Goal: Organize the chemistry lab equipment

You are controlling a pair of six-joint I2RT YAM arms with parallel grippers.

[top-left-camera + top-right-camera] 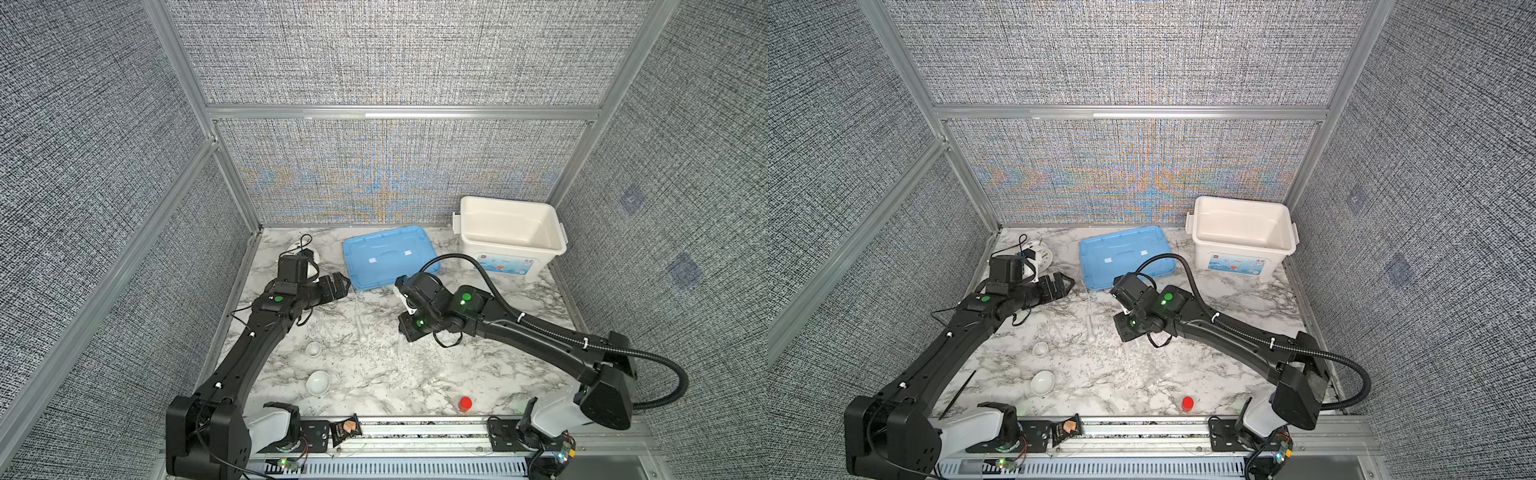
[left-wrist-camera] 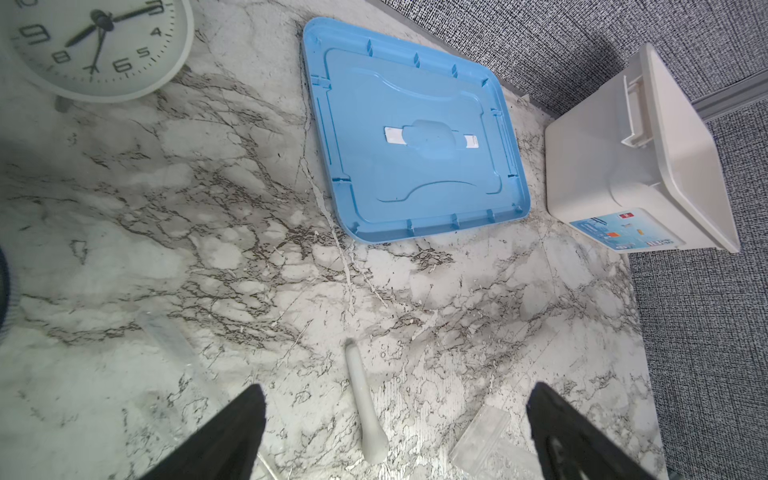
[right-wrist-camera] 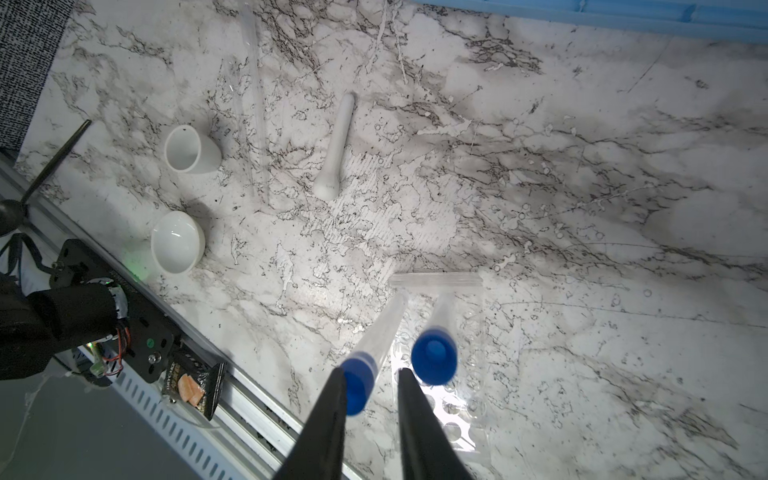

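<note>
1. In a top view: small dish point(image 1: 313, 349), bigger dish point(image 1: 318, 382) and pestle point(image 1: 360, 328) are lying on the surface point(image 1: 457, 374) between the arms.
2. Left wrist: left gripper point(image 2: 397, 388) is hovering wide apart, pestle lying ahead.
3. Right wrist: right gripper point(image 3: 371, 372) is straddling the cap of one tube point(image 3: 382, 328), jaws narrowly apart; second tube point(image 3: 440, 320) is standing just beside.

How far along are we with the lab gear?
Done: nothing; the bin is empty. In hand: right gripper straddles one tube at its cap, grip unclear. Remaining: second tube, pestle, dishes, all outside the bin; left gripper open.
</note>
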